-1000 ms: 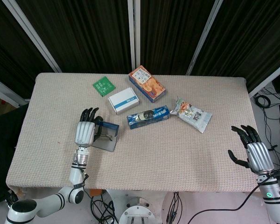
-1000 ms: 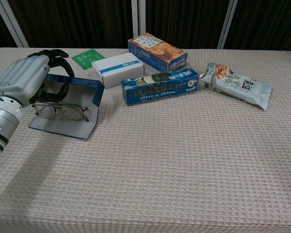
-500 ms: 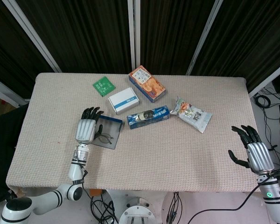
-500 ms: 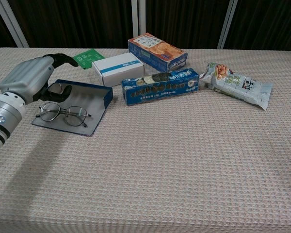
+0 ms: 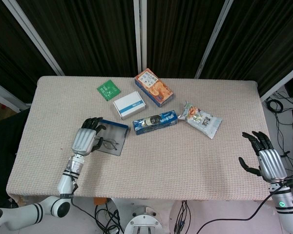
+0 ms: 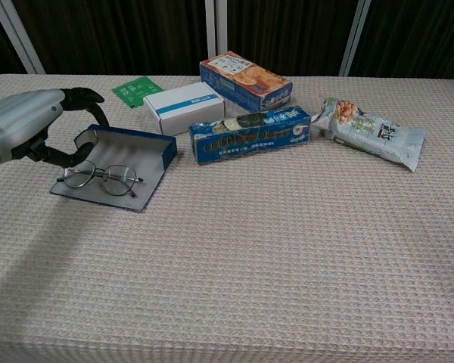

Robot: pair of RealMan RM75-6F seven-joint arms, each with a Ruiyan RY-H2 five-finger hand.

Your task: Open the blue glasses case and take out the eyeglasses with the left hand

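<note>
— Where are the eyeglasses [image 6: 102, 178] sitting right now?

— In the blue glasses case [image 6: 129, 155], which lies open and flat on the counter [image 6: 287, 249], lid folded out. The glasses rest on the grey lining at the near-left end, lenses side by side, the frame's long axis running roughly left to right across the case.

— And the left robot hand [image 6: 23, 128]?

— Just beside them, on their left. It hovers at the case's left edge, fingers curled down toward the frame but holding nothing, as far as I can see. From the head view the left robot hand [image 5: 84, 139] overlaps the case's left end, so the reach is a short one to the right — inward, toward the nearer lens.

— The other one?

— The right robot hand [image 5: 264, 157] is well apart, off the counter's far right edge, fingers spread and empty. The left is plainly nearer.
</note>
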